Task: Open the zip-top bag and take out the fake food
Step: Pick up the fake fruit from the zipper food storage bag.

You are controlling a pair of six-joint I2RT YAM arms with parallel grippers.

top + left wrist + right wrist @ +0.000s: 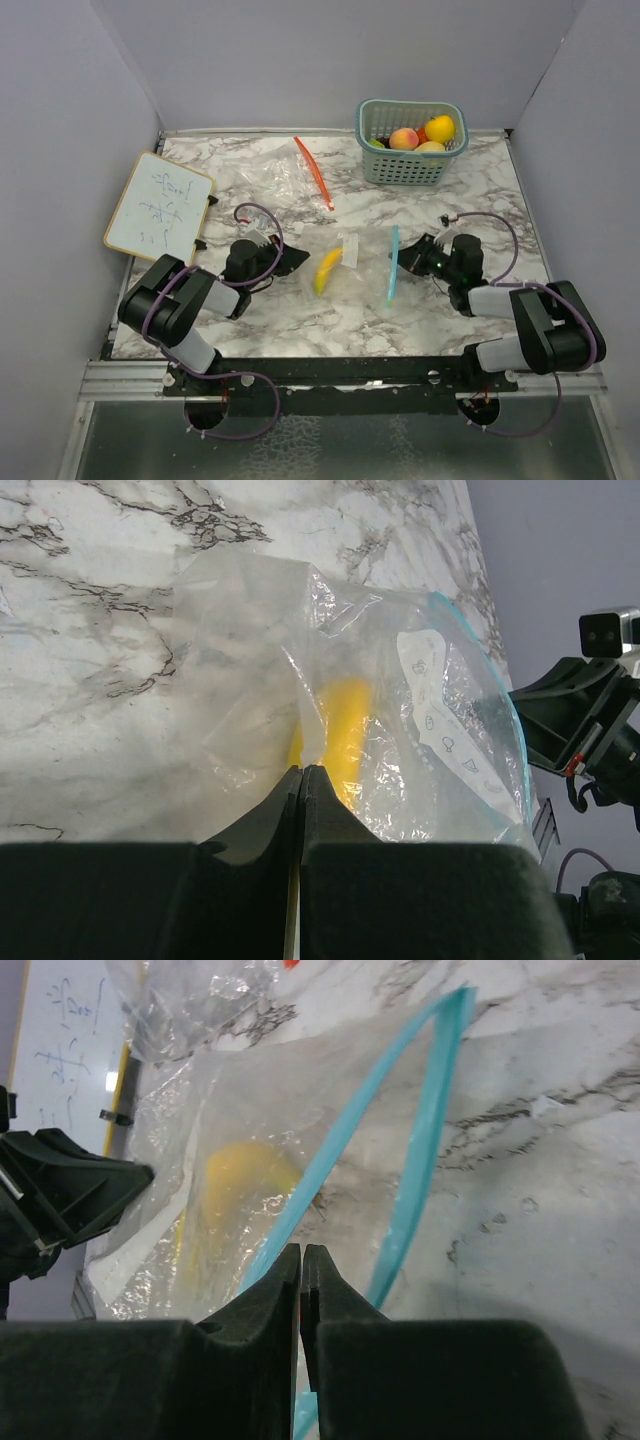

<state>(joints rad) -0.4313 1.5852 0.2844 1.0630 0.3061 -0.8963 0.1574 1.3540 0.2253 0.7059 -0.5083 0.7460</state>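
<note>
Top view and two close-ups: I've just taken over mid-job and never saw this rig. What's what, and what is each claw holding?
The top view looks down on two robot arms bolted at the table's near edge. Each close-up comes from a wrist camera looking past its own fingers. The left gripper is shut on the clear bag's plastic, the right gripper on nothing, between its teal zip strips; the mouth gapes open. A yellow banana lies inside. Behind: a teal basket of toy fruit, a second bag, a whiteboard.
</note>
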